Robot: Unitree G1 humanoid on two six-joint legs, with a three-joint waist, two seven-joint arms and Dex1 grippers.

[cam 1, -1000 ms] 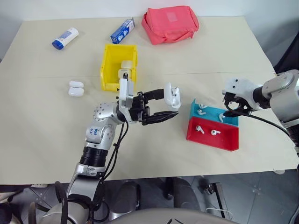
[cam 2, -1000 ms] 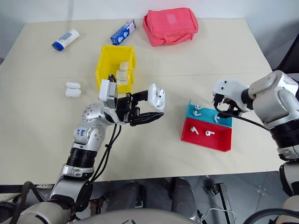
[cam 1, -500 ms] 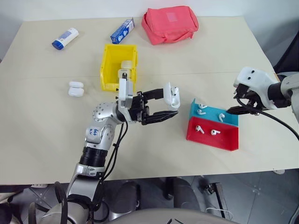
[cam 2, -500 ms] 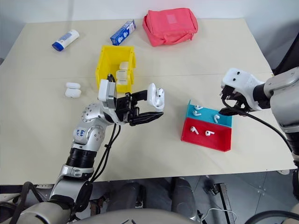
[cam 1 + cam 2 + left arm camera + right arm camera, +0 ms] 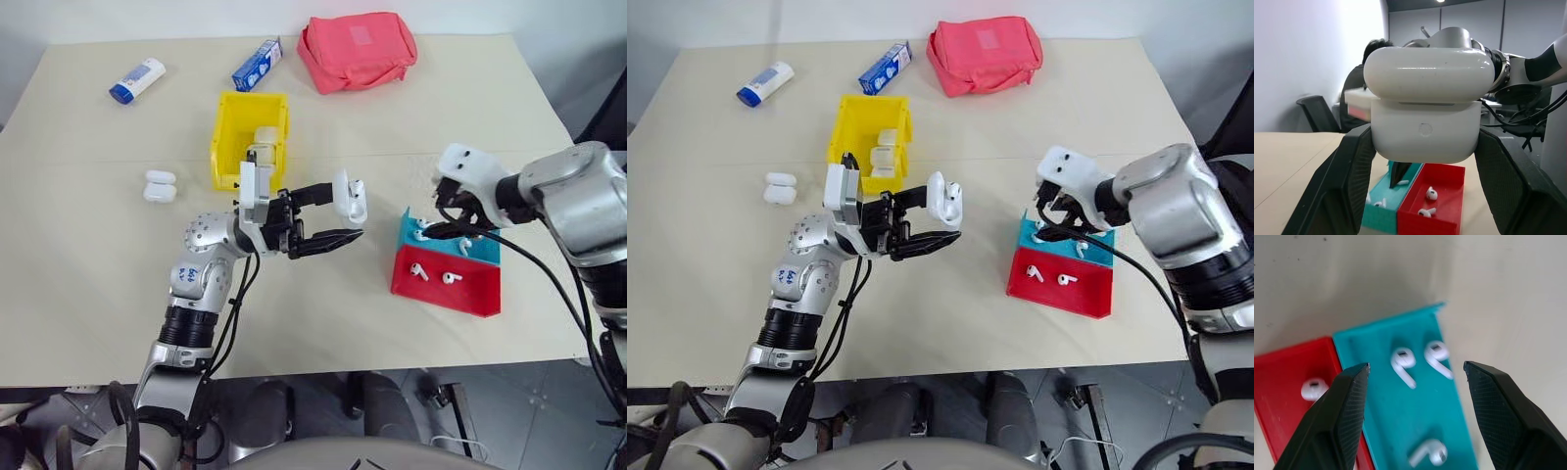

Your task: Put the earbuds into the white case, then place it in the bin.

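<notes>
The left end effector [image 5: 345,217] grasps a glossy white rounded plastic case [image 5: 349,199]; the right end effector [image 5: 1413,416], released, hovers over small white earbuds [image 5: 1402,364] in the teal tray compartment [image 5: 1396,416].

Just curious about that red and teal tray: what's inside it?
Small white earbuds: three in the teal half, two in the red half of the tray. The right gripper, open, hangs over the teal half and covers some of it.
</notes>
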